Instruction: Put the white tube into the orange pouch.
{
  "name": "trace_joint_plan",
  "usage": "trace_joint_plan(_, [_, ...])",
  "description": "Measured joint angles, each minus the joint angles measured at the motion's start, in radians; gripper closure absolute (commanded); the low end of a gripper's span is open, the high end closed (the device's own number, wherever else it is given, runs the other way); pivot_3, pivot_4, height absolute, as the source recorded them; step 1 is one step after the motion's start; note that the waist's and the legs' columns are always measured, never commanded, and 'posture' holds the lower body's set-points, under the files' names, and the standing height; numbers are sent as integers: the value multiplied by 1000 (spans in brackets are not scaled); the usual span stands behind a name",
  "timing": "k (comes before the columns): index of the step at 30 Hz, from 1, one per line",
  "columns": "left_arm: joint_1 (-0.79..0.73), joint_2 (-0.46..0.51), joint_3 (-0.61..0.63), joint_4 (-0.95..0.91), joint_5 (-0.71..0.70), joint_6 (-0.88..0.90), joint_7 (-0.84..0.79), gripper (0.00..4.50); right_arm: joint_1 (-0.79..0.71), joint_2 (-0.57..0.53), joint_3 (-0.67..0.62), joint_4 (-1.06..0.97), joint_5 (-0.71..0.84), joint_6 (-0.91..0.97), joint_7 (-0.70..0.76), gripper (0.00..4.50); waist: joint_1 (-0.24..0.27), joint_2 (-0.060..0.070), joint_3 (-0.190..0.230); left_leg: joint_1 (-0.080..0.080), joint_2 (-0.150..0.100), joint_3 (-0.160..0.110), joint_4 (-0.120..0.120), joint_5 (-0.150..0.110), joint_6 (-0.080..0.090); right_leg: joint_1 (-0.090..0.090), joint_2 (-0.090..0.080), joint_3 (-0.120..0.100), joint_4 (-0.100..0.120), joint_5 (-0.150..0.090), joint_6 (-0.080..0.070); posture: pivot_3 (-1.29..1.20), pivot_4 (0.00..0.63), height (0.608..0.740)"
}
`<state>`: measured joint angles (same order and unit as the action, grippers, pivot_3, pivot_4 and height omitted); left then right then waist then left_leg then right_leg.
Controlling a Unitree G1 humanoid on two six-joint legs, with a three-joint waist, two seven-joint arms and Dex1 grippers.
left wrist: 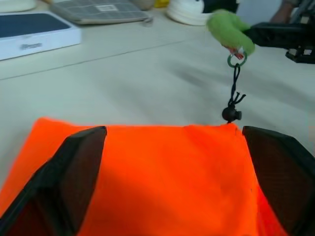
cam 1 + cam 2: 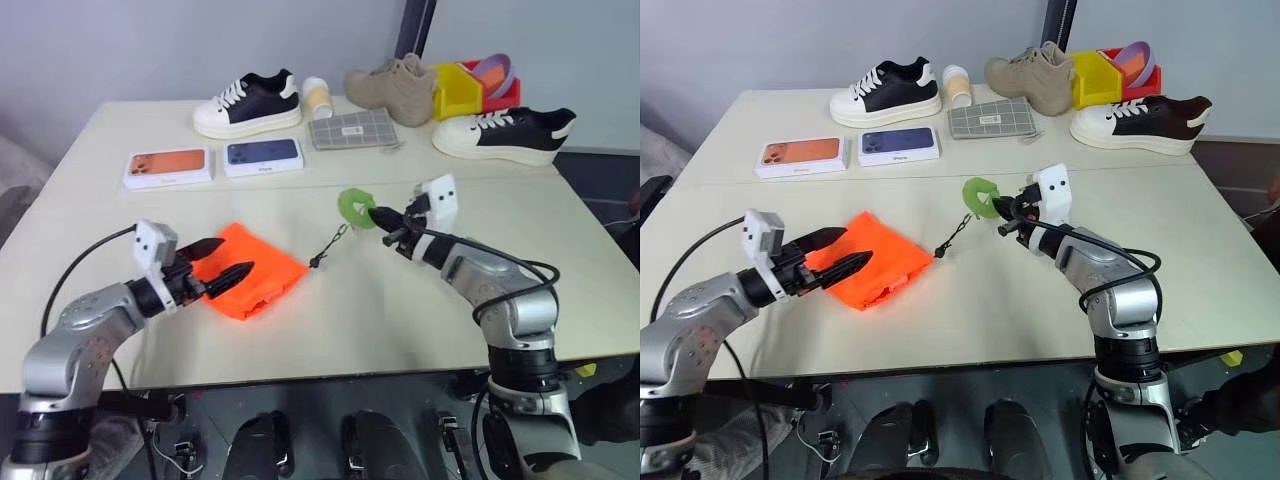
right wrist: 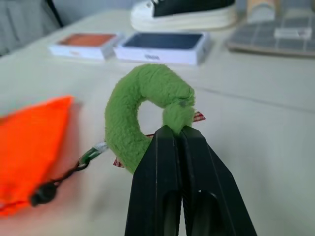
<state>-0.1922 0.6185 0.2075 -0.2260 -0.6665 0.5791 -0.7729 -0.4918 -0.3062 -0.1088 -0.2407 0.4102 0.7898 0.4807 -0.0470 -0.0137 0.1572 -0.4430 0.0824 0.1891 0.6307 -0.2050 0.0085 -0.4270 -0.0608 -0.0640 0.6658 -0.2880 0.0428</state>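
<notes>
- Right wrist view: our right hand [image 3: 179, 137] is clenched on the green ring [image 3: 142, 113], a fuzzy plush loop tied by a dark cord [image 2: 330, 245] to the orange pouch [image 2: 250, 270].
- Our left hand [image 2: 228, 262] is spread wide just over the pouch's near left end, grasping nothing.
- The pouch lies flat and limp on the worktop [image 2: 400, 310], thin smooth fabric, its mouth shut.
- We can see the white tube.
- Risk: pulling the ring further could drag the light pouch away from our left hand or cinch the mouth tighter, since nothing pins it.
</notes>
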Motion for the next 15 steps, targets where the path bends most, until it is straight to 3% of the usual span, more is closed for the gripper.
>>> trace_joint_plan(15, [-350, -93, -281, 363, 117, -32, -263, 52, -1, 13, 21, -30, 44, -2, -43, 4500, 3, 0, 0, 0, 0, 0, 1, 1, 0, 0, 2, 0, 1, 1, 2, 0, 150, 740])
